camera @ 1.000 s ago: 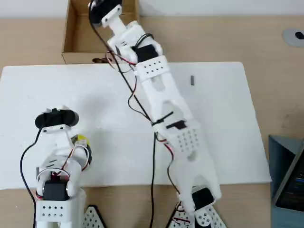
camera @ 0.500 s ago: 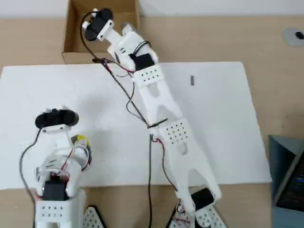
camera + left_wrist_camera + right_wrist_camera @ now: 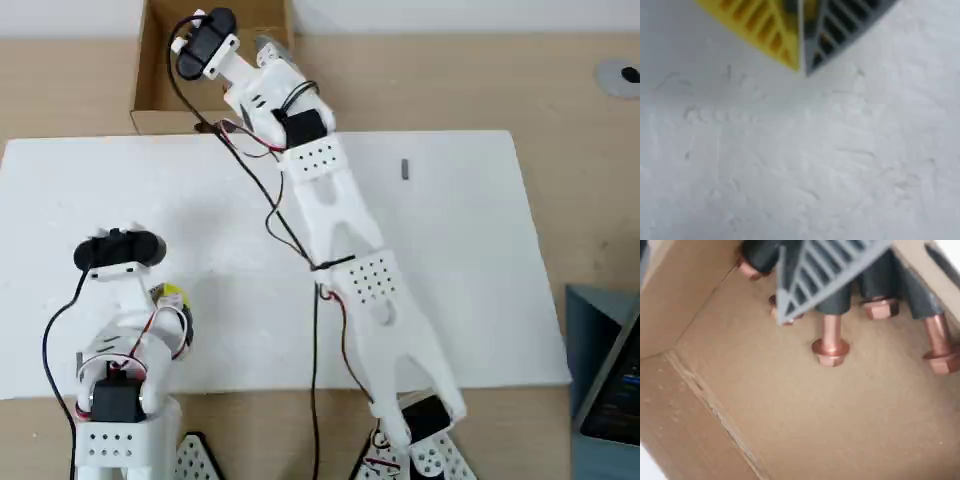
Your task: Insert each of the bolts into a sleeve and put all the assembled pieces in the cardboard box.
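You have the right arm (image 3: 335, 215) stretched from bottom centre up to the cardboard box (image 3: 155, 85) at upper left, its wrist end over the open top. Left arm (image 3: 120, 330) sits folded at lower left, over the white mat (image 3: 100, 180). One small dark piece (image 3: 405, 169) lies alone on the mat, right of centre.

In the cardboard box (image 3: 695, 435), assembled pieces (image 3: 830, 347) crowd one wall; remaining floor open.

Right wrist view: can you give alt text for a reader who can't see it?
Inside the cardboard box, several copper-coloured bolts sit in dark sleeves, lying side by side on the box floor. The right gripper hangs over them.
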